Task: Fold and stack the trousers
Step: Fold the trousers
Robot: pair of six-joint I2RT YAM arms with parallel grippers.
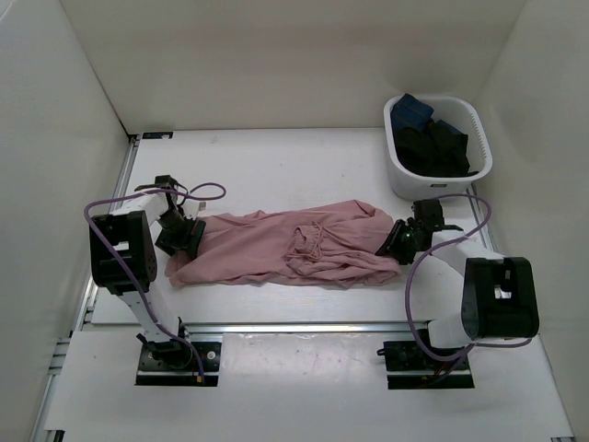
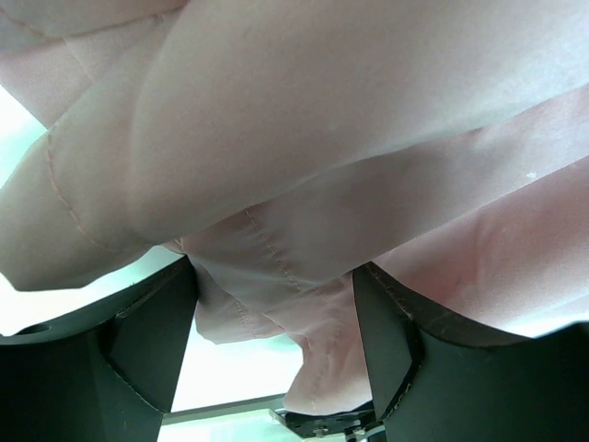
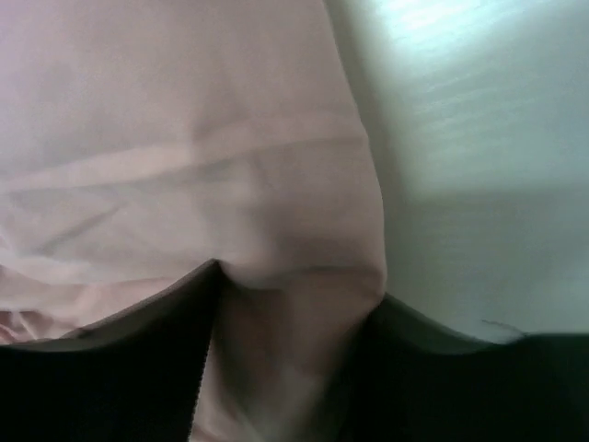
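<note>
Nearest the camera, both arms are bolted to black base plates (image 1: 179,361) on a metal rail (image 1: 304,325) at the desk's (image 1: 276,166) front edge.

The left arm (image 1: 124,250) rises from its plate and bends at the elbow. Its wrist turns inward so the left pincer (image 1: 179,238) sits low at the left end of the trousers (image 1: 285,247). In the left wrist view the left pincer (image 2: 274,269) has its fingers (image 2: 152,341) apart. Pink cloth (image 2: 322,138) drapes over and between them, with a bright gap lower down.

The right arm (image 1: 497,296) folds the other way, its pale forearm slanting inward. The right pincer (image 1: 398,241) meets the trousers' right end. From the right wrist, the right pincer (image 3: 294,281) shows dark fingers (image 3: 110,368) standing apart with a fold of the pink fabric (image 3: 184,138) filling the space between. Whether they are pinching it I cannot tell.

A purple cable (image 1: 207,191) loops off each wrist.

The trousers lie across the middle of the desk as one long rumpled band running left to right (a gathered knot of folds sits near the centre).

Farther back on the right stands a white basket (image 1: 398,168) holding dark clothes (image 1: 440,145) and a blue piece (image 1: 410,110). A small mark on its near wall is too small to read. In the far left corner there is a dark strip (image 1: 153,135), and any lettering on it is likewise illegible.
</note>
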